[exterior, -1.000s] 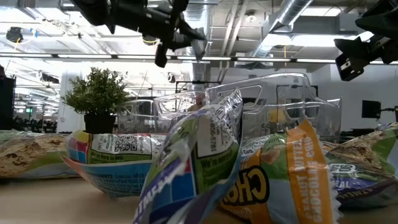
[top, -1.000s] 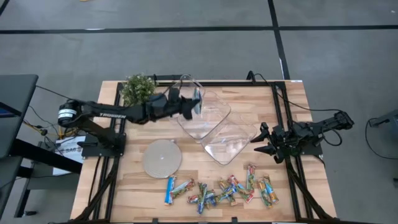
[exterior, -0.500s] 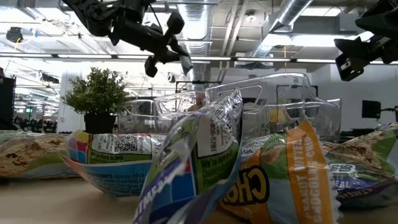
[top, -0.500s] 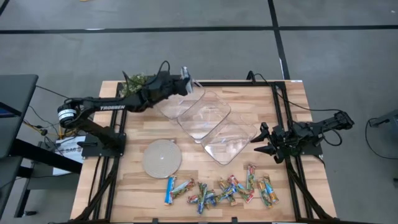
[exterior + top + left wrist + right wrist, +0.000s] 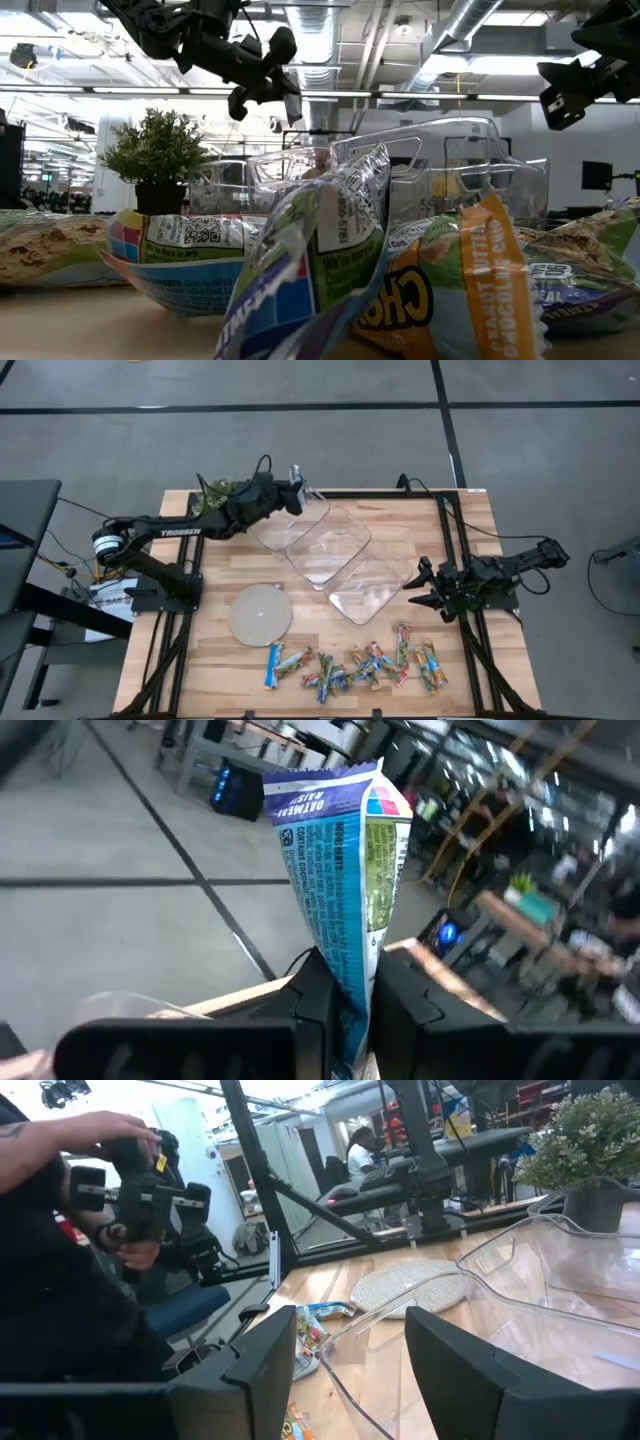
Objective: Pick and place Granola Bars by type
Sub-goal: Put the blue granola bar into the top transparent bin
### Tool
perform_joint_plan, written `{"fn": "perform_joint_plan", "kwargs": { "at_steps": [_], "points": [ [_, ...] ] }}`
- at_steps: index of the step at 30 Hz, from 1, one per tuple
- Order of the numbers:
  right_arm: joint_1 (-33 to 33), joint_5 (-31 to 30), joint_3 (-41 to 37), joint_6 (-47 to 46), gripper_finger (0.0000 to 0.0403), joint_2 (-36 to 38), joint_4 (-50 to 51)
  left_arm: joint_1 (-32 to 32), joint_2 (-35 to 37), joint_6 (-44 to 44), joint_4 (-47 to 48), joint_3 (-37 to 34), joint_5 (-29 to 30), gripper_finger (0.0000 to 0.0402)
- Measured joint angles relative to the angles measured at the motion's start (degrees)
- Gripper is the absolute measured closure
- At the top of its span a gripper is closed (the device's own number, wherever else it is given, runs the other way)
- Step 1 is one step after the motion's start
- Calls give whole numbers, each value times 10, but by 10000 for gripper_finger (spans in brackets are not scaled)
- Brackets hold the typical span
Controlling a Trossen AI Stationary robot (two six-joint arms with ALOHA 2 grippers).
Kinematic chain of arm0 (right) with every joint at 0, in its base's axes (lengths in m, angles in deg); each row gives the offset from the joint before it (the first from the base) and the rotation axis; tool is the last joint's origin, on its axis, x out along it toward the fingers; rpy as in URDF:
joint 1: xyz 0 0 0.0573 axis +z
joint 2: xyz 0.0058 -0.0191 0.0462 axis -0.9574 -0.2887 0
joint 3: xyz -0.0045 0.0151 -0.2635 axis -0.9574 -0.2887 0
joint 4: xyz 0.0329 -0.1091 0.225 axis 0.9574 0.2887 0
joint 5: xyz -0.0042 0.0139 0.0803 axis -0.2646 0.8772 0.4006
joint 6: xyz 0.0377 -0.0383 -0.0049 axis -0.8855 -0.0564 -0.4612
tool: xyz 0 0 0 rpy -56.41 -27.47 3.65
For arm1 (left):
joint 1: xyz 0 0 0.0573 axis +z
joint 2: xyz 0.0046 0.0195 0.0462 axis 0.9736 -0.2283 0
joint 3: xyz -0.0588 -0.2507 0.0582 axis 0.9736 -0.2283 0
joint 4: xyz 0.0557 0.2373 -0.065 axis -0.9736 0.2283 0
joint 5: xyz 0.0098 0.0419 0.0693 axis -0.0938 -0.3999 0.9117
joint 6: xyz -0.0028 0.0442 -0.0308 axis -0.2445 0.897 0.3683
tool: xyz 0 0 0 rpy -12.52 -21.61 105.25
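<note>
Standing upright between the left gripper's [image 5: 345, 1005] clenched fingers [image 5: 315, 1005], a crinkly blue-and-white bar [image 5: 345, 885] is being pinched by its lower end, over the far left corner of the wooden desk [image 5: 210, 660] beside the small potted plant [image 5: 212, 500]. Glossy foil granola bars [image 5: 350, 665] are lying heaped along the near edge, right of a round grey disc [image 5: 261, 613]. Clear plastic trays [image 5: 335, 555] are sitting mid-desk. The right gripper [image 5: 418, 589] is hovering at the right edge, fingers [image 5: 455, 1365] released.
</note>
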Motion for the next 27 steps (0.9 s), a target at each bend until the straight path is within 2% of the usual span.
{"fn": "perform_joint_plan", "kwargs": {
  "at_steps": [4, 9, 12, 20, 27],
  "points": [
    [0, 0, 0, 0, 219, 0, 0, 0, 0, 69, 32, 0, -25, 365],
    [0, 0, 0, 0, 219, 0, 0, 0, 0, 128, 105, 0, -27, 365],
    [0, 0, 0, 0, 219, 0, 0, 0, 0, 143, 148, 2, -30, 365],
    [0, 0, 0, 0, 219, 0, 0, 0, 0, 205, 351, 58, -12, 365],
    [0, 0, 0, 0, 219, 0, 0, -3, -10, 193, 467, 82, -20, 365]
  ]
}}
